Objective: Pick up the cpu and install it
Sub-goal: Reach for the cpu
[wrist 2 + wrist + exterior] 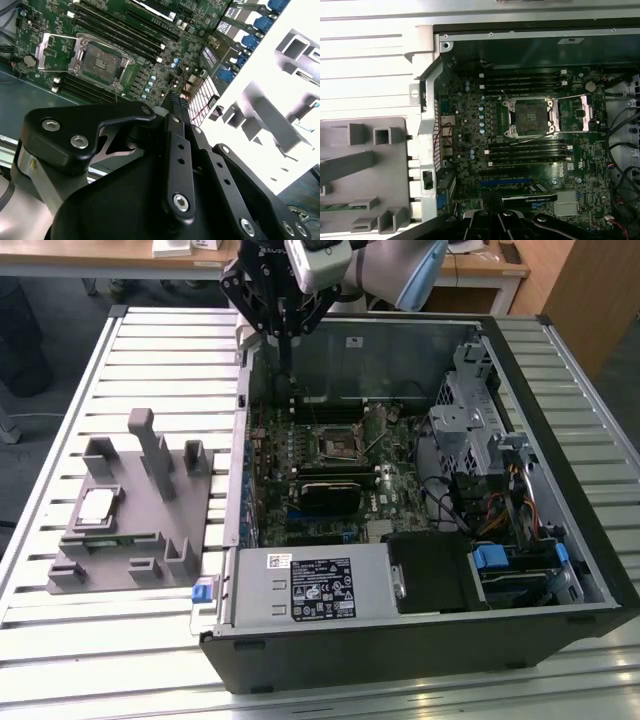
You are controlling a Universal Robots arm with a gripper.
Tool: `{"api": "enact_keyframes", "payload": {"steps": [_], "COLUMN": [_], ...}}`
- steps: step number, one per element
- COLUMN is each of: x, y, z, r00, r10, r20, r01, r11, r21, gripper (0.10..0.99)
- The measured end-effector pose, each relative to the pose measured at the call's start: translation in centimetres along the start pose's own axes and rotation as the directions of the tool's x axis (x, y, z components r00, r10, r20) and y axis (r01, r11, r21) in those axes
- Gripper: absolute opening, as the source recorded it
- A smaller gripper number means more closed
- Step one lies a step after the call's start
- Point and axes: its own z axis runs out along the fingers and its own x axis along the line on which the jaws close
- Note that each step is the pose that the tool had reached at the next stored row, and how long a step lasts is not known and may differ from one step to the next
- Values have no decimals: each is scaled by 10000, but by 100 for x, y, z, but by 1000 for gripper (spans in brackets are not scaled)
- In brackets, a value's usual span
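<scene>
The cpu, a small square chip with a silvery-white top, lies in a recess of the grey plastic fixture on the exterior view's left, outside the computer case. My gripper hangs over the case's back left corner, well away from the cpu, with its black fingers pressed together and nothing between them. In the second wrist view the gripper tapers to a single tip above the motherboard. The dark cpu socket sits mid-board, its metal frame swung open beside it.
The open computer case lies on a slatted metal table. A power supply fills the near side, a drive cage and cables the right. A green memory stick rests in the fixture. Upright fixture posts stand near the cpu.
</scene>
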Motion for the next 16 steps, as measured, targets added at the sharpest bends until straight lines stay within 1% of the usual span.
{"api": "enact_keyframes", "payload": {"steps": [16], "x": [38], "y": [-3], "z": [3], "r00": [10000], "r10": [1], "r20": [0], "r01": [-1], "r11": [10000], "r21": [0], "gripper": [106]}}
